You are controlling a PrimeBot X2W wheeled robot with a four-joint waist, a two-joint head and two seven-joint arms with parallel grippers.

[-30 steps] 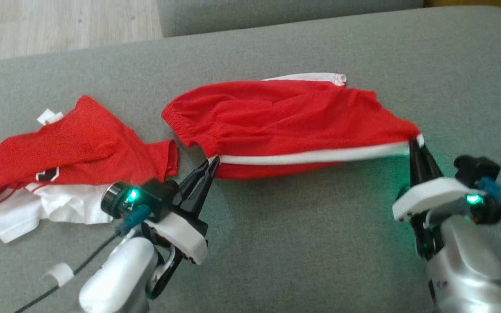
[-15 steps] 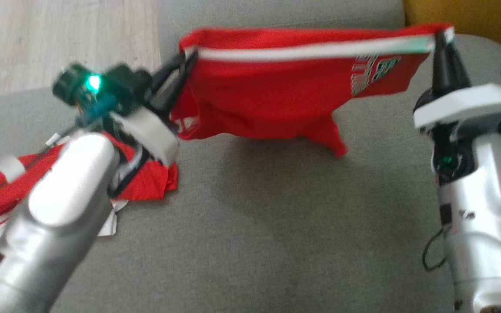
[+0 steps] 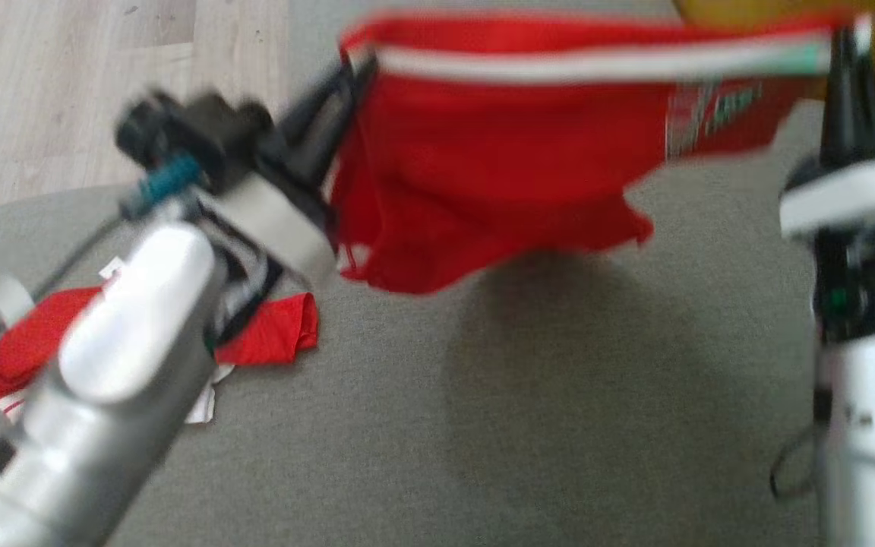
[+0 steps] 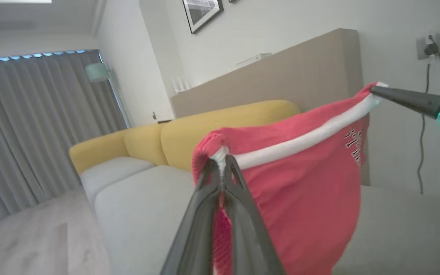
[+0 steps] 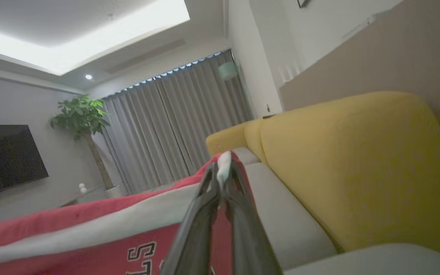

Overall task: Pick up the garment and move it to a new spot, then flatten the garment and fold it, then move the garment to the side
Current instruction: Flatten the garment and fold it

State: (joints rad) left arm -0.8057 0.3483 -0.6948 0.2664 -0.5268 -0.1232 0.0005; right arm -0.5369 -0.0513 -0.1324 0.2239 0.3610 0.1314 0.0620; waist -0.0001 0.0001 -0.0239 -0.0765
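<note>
Red shorts [image 3: 498,175] with a white side stripe hang in the air above the grey sofa seat [image 3: 483,425], stretched between my two grippers. My left gripper [image 3: 354,68] is shut on the stripe's left end, and the wrist view shows the same pinch, left gripper [image 4: 222,162]. My right gripper [image 3: 844,45] is shut on the stripe's right end; its wrist view shows the white edge between the tips, right gripper [image 5: 222,170]. White lettering on the shorts [image 5: 90,244] shows near that end. The cloth [image 4: 304,191] sags below the stripe.
A second red and white garment [image 3: 270,338] lies crumpled on the seat at the left, partly under my left forearm. Wooden floor [image 3: 65,91] lies beyond the sofa's left edge. A yellow sofa back [image 5: 350,168] and a beige wall panel [image 4: 281,84] stand behind.
Both grippers have lifted the shorts off the seat and carried them up and away from me; they now hang stretched in the air. The head camera has shifted too.
</note>
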